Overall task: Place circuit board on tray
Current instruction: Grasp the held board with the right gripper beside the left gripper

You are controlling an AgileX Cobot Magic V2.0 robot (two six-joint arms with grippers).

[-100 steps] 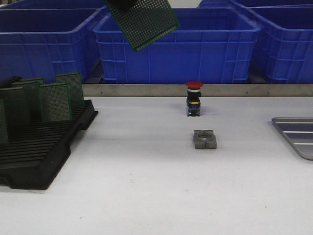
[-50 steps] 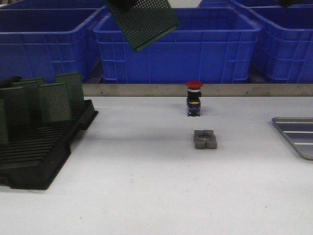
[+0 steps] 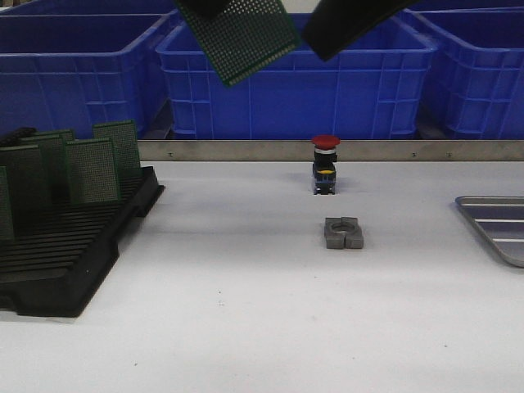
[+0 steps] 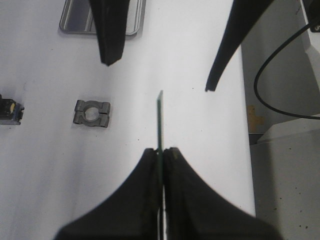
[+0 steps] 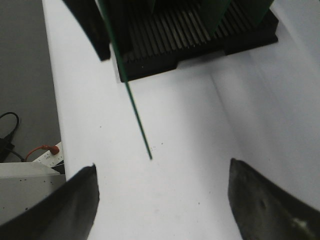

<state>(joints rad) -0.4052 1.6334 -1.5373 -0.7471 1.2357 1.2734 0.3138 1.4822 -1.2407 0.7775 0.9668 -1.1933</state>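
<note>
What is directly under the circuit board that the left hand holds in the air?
Under the circuit board, gripped on edge by the left hand, lies only bare white table. The grey clamp block sits to one side, not beneath. The table around the fingers is in view.

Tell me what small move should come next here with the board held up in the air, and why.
Probably bring the open right gripper forward until its fingers straddle the free edge of the circuit board, then close. The left gripper pinches the board edge-on above the table, the right fingers stand apart just short of it, and the tray lies on the right side, so a handover seems intended.
</note>
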